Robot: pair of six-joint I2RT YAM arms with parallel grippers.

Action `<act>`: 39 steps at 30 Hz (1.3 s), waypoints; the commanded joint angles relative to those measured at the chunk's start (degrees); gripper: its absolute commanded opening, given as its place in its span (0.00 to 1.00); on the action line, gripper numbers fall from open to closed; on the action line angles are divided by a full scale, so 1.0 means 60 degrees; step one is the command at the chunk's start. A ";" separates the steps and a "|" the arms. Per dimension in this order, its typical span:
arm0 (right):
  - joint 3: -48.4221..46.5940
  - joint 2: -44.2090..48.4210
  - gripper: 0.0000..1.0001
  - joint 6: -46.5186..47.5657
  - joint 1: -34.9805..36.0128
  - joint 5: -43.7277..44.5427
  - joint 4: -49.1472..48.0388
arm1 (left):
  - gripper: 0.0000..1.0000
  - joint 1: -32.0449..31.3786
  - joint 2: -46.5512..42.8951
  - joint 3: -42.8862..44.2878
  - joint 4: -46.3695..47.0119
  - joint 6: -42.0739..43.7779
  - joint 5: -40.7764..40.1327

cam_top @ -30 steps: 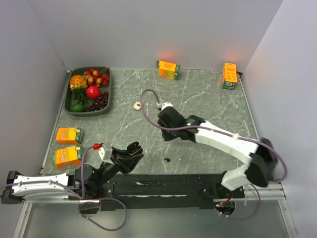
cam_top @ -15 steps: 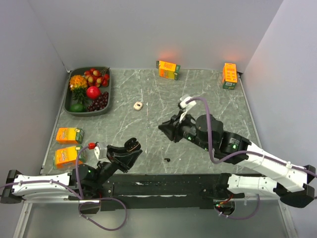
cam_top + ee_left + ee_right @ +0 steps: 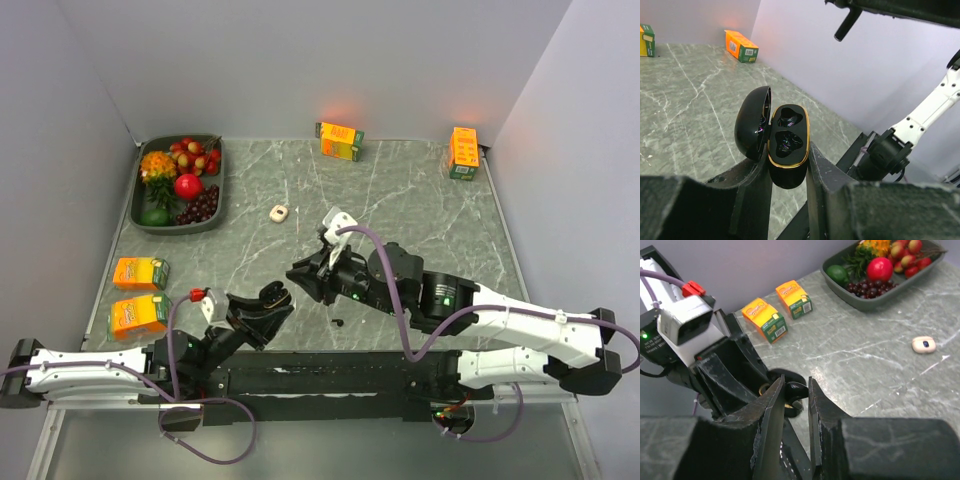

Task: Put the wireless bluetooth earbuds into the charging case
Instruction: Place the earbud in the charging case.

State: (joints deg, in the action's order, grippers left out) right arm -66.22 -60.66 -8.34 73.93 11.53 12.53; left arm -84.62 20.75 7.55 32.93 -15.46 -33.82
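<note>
Open charging case (image 3: 788,142) clamped by left gripper (image 3: 788,167); right gripper (image 3: 792,390) jaws slightly apart, contents cannot be told; black earbud (image 3: 340,322) at its 5 o'clock judged light, slick, best pinched across body

This was a robot lab, set up as a test cell. Plain pale walls (image 3: 300,60) boxed in a marble-patterned bench (image 3: 400,190) on three sides. Two white-and-black arms, the left arm (image 3: 85,368) and the right arm (image 3: 520,325), were bolted to a black rail (image 3: 330,375) at its near edge, with purple cables (image 3: 215,461) looping loose off them. A small camera box (image 3: 684,317) with a red plug sat behind the left gripper (image 3: 272,298). The goods looked staged: a tray (image 3: 172,228) of fruit in one corner and four orange cartons (image 3: 340,141) set along the edges.
</note>
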 commanded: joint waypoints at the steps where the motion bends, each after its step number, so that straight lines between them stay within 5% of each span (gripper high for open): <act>1: -0.0390 -0.0143 0.00 0.0276 0.0173 -0.0061 -0.0683 | 0.01 -0.0047 0.0145 0.0485 0.0064 0.0306 0.0349; 39: 0.1119 -0.0202 0.00 0.0159 0.0627 -0.0047 -0.1415 | 0.01 -0.0047 0.0335 0.0617 0.0181 0.0497 0.0525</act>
State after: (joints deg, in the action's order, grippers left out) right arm -60.36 -62.39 -7.79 77.01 10.07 6.92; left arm -84.62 22.76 8.49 31.97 -12.75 -31.29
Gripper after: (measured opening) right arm 0.285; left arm 0.321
